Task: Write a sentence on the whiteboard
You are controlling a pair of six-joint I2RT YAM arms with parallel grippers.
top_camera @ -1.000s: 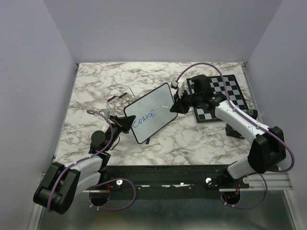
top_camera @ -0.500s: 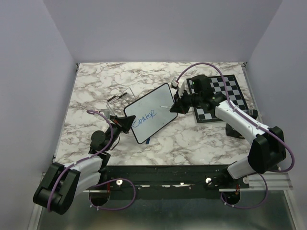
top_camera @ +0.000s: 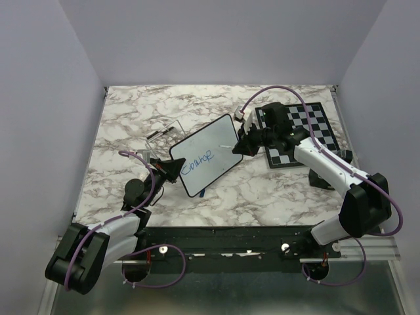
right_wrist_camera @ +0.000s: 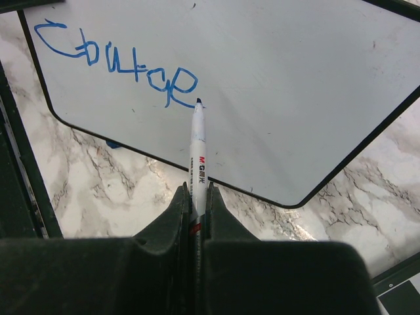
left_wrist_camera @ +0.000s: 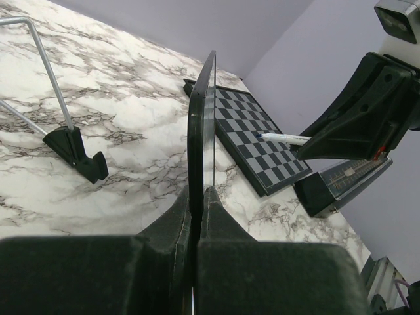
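Right end effector (right_wrist_camera: pixel 195 191) pinches marker (right_wrist_camera: pixel 197 141); left end effector (left_wrist_camera: pixel 197 197) clamps whiteboard (right_wrist_camera: pixel 295 79), apparently tilted.

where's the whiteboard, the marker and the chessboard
whiteboard (top_camera: pixel 211 140), top external view, bare white part of its face
marker (right_wrist_camera: pixel 197 141), right wrist view, middle of its white barrel
chessboard (top_camera: pixel 315 126), top external view, its checkered face

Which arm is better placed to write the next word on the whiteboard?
Right. The right arm has its jaws shut on the white marker pen, its tip at the end of the blue handwritten lettering on the glossy white black-framed whiteboard. The left arm has its jaws clamped on the board's edge.
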